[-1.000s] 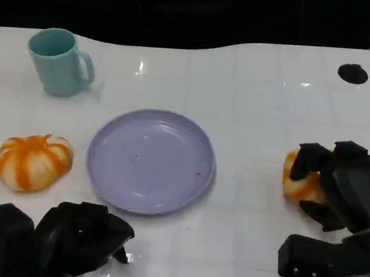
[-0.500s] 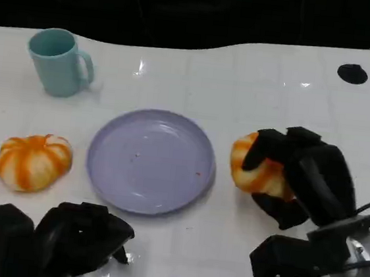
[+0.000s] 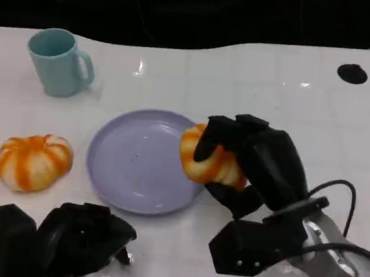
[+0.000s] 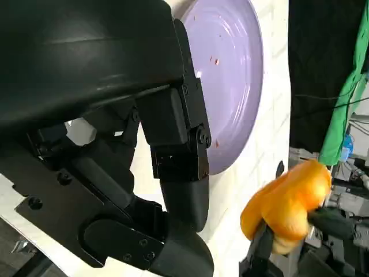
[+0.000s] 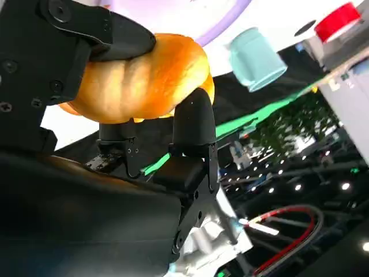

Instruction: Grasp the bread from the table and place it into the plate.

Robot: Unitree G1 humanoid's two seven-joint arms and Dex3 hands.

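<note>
The work surface is a white table (image 3: 275,101) with faint grid lines, backed by a dark background; a small black disc (image 3: 353,73) sits near its far right edge. We see the right hand (image 3: 252,162) holding the bread (image 3: 208,159) above the table, its fingers wrapped over the top and underside of the loaf, positioned over the right rim of the lavender plate (image 3: 136,166). The right wrist view confirms the hold: black fingers clamp the orange loaf from two sides. The left hand (image 3: 78,236) rests low at the near edge of the table with fingers curled inward, holding nothing. A teal mug (image 3: 59,61) stands at the far left, and a second orange-and-white striped loaf (image 3: 32,161) lies left of the plate, apart from it. We judge the main risk to be an early release: the bread hangs over the rim, not the centre, so it could strike the edge, tip the plate or roll onto the table. A rounded loaf may also slip in the grip. We can read no brands, labels or writing
</note>
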